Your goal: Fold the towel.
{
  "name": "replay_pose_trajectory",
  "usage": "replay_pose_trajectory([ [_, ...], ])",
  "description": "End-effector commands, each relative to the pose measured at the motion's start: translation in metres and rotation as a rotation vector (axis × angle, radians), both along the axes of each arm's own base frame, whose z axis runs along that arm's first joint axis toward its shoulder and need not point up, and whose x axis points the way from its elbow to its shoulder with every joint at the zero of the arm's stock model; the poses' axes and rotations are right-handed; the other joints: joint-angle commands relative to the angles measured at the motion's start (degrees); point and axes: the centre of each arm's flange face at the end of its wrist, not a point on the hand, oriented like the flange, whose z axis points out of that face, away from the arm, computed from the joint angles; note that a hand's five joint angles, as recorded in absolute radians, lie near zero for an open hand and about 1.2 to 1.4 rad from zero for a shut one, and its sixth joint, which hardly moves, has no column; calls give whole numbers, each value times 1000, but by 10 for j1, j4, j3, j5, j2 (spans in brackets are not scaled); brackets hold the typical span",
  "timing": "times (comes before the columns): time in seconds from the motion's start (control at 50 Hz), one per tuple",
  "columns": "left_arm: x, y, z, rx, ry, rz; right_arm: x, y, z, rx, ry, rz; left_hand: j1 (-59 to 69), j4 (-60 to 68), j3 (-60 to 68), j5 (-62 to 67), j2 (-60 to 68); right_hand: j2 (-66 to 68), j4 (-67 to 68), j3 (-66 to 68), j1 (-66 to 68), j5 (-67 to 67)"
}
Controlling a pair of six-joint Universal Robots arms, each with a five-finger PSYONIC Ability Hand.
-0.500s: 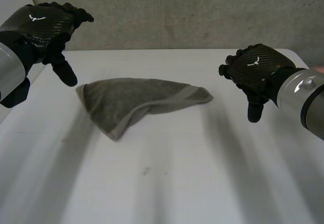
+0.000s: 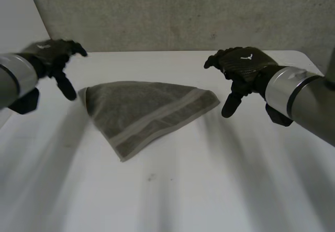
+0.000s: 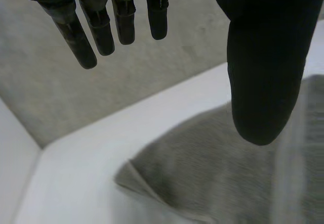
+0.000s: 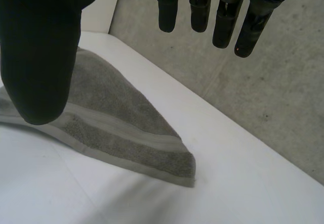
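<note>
A grey-green towel point(image 2: 141, 109) lies folded into a rough triangle on the white table point(image 2: 209, 179), one point toward the front. My left hand point(image 2: 52, 56) hovers open just beyond the towel's left corner, touching nothing. My right hand point(image 2: 241, 67) hovers open beside the towel's right corner, also apart from it. In the left wrist view the towel point(image 3: 212, 173) lies below the straight fingers point(image 3: 116, 21) and thumb. In the right wrist view the towel's banded corner point(image 4: 172, 155) lies under the spread fingers point(image 4: 223, 16).
A grey concrete wall point(image 2: 183, 12) stands right behind the table's far edge. A white panel point(image 2: 15, 12) rises at the far left. Bare table stretches in front of the towel.
My left hand has moved lower and my right hand inward, toward the towel's two far corners. The towel lies flatter and wider than before.
</note>
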Motion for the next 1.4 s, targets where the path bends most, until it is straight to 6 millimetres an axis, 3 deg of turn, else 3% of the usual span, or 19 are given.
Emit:
replay_pose_trajectory([
  [0.02,-20,5,-20,48,8,-52,5,-4,-19,38,23,15,23,22,23,22,23,-35,-34,-23,-17,-30],
  [0.08,-20,0,-19,26,9,-51,7,-6,-29,66,26,15,21,21,21,20,21,-35,-34,-23,-17,-30],
  [0.12,-7,-21,-20,-34,8,-8,7,-7,-33,77,32,14,21,21,21,20,21,-35,-34,-23,-17,-30],
  [0.14,-7,-21,-20,-35,8,-8,8,-8,-38,88,37,15,21,21,21,20,21,-35,-34,-23,-17,-30],
  [0.18,13,-45,-24,-90,-29,42,9,-9,-41,98,42,15,21,21,21,20,21,-35,-34,-23,-17,-30],
  [0.2,13,-45,-25,-90,-29,42,9,-10,-45,105,47,16,21,21,21,20,21,-35,-34,-23,-17,-30],
  [0.3,36,-73,-46,-114,-109,80,11,-8,-49,116,52,22,26,26,26,26,26,-35,-34,-23,-17,-30],
  [0.34,43,-88,-65,-111,-129,51,12,-7,-49,116,55,26,28,27,28,27,28,-35,-34,-23,-17,-30],
  [0.56,38,-119,-126,-146,-74,-153,12,-5,-58,135,74,32,50,49,50,49,50,-35,-34,-23,-17,-30],
  [0.72,36,-137,-154,-216,-74,-168,12,-5,-65,152,84,31,140,140,140,140,140,-35,-34,-23,-17,-30],
  [1.1,35,-150,-195,-214,-161,-192,12,-5,-71,168,93,31,193,192,193,192,193,-35,-34,-23,-17,-30],
  [1.28,35,-152,-198,-216,-165,-195,12,-6,-73,175,97,31,215,214,215,214,214,-35,-34,-23,-17,-30],
  [1.38,32,-154,-201,-220,-165,-199,12,-6,-75,180,99,31,321,320,321,320,320,-35,-34,-23,-17,-30],
  [1.4,31,-154,-201,-220,-166,-198,12,-6,-76,180,100,29,394,393,394,393,394,-35,-34,-23,-17,-30],
])
